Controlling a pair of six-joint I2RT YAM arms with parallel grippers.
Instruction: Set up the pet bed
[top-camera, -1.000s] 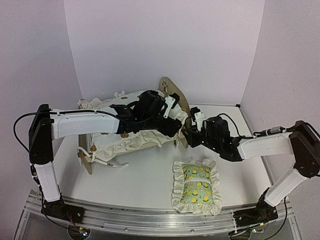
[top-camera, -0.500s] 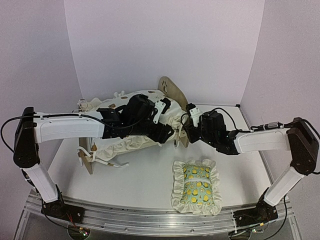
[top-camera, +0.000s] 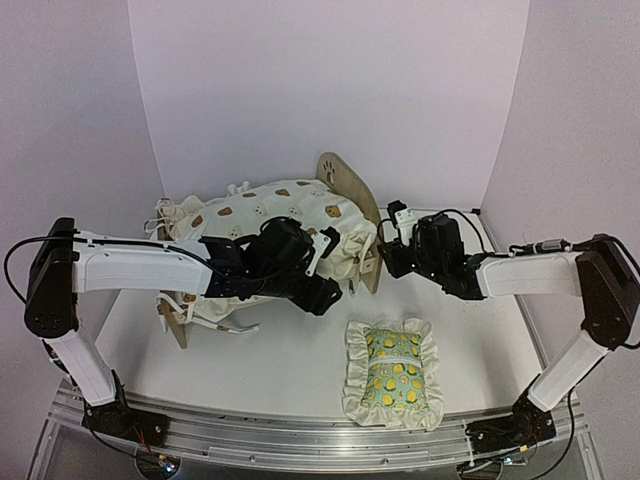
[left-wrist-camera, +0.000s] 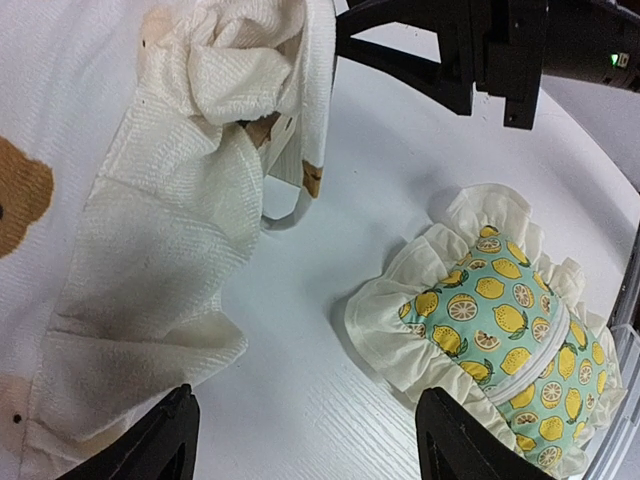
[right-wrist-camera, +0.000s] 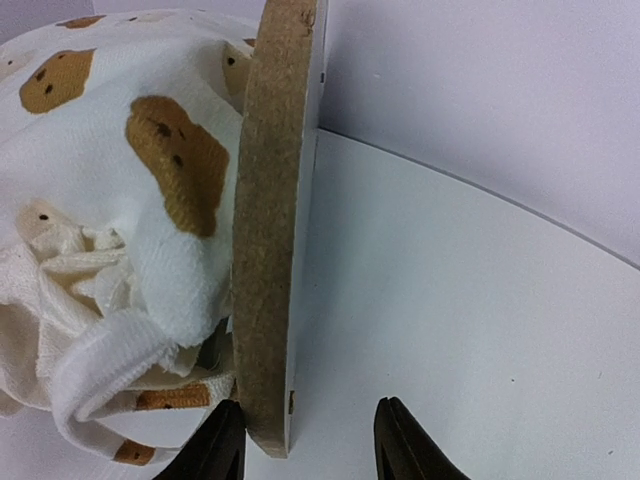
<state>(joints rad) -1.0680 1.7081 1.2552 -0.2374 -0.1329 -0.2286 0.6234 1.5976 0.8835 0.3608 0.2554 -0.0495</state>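
Pet bed (top-camera: 345, 185) — light wood frame standing at the back left of the white desk (top-camera: 290, 360), its rounded headboard with the paw cutout upright at the right-hand end and a wooden foot post showing at the near left corner. Most of the frame is hidden under the bedding.

Cushion (top-camera: 270, 210) — cream with brown bear prints, heaped over the bed and bulging above the rails. Its ruffled edge hangs over the near side, and loose ties trail onto the desk by the foot end.

Pillow (top-camera: 393, 372) — small, green with a lemon print and a cream ruffle. It lies flat on the desk in front of the bed, well apart from it, nearer the right arm's base.

Left pincer (left-wrist-camera: 305, 450) — spread wide and holding nothing, hanging over bare desk between the cushion's drooping edge and the pillow.

Right pincer (right-wrist-camera: 310, 440) — jaws apart, straddling the lower edge of the headboard. One finger (right-wrist-camera: 222, 445) sits just beside the cushion-side face of the board, and the other stands clear of the outer face with desk showing in the gap.
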